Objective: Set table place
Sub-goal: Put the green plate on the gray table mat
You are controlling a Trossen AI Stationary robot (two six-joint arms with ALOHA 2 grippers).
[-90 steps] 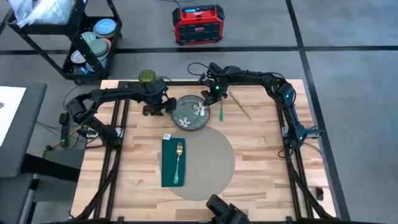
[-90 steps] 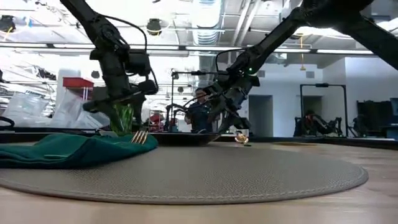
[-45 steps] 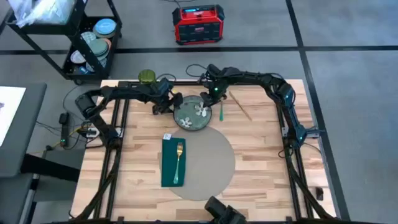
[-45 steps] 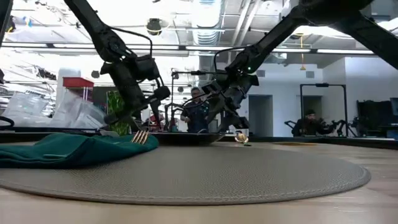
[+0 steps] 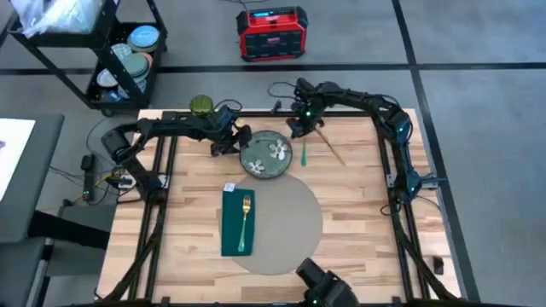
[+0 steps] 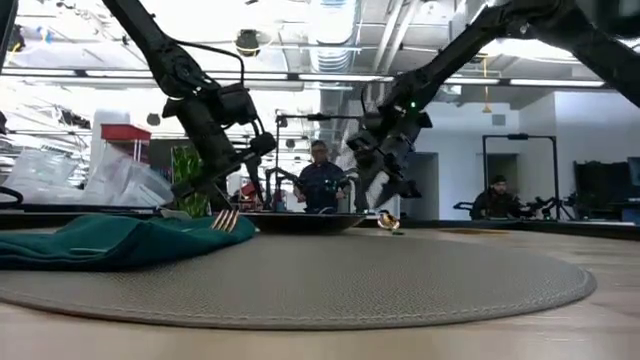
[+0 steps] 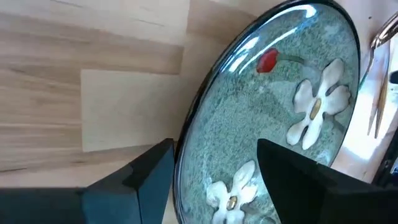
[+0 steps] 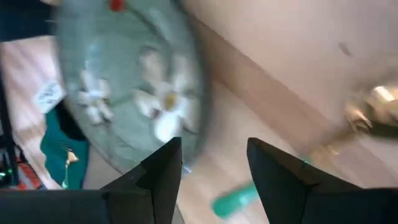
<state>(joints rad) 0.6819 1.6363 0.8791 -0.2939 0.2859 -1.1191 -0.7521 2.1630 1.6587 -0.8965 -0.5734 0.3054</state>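
The small green floral plate (image 5: 266, 157) lies flat on the table (image 5: 367, 213), just beyond the far edge of the round grey-beige placemat (image 5: 286, 223). My left gripper (image 5: 236, 144) is open at the plate's left rim (image 7: 205, 118). One finger stands outside the rim and one over the plate's inside. My right gripper (image 5: 298, 130) hangs open above the table by the plate's far right rim, holding nothing. A green napkin (image 5: 232, 223) with a gold fork (image 5: 245, 217) lies on the placemat's left part.
A green-handled utensil (image 5: 303, 153) and a thin gold one (image 5: 330, 145) lie right of the plate. A green cup (image 5: 202, 105) stands at the far left corner. Beyond the table stand a black cart (image 5: 119, 60) and a red box (image 5: 271, 32).
My left gripper has gone toward the table's right, tipped over, and come to the plate's left rim with its fingers astride it. My right gripper has drawn up and to the right, away from the plate's far right rim. The plate has shifted slightly to the right.
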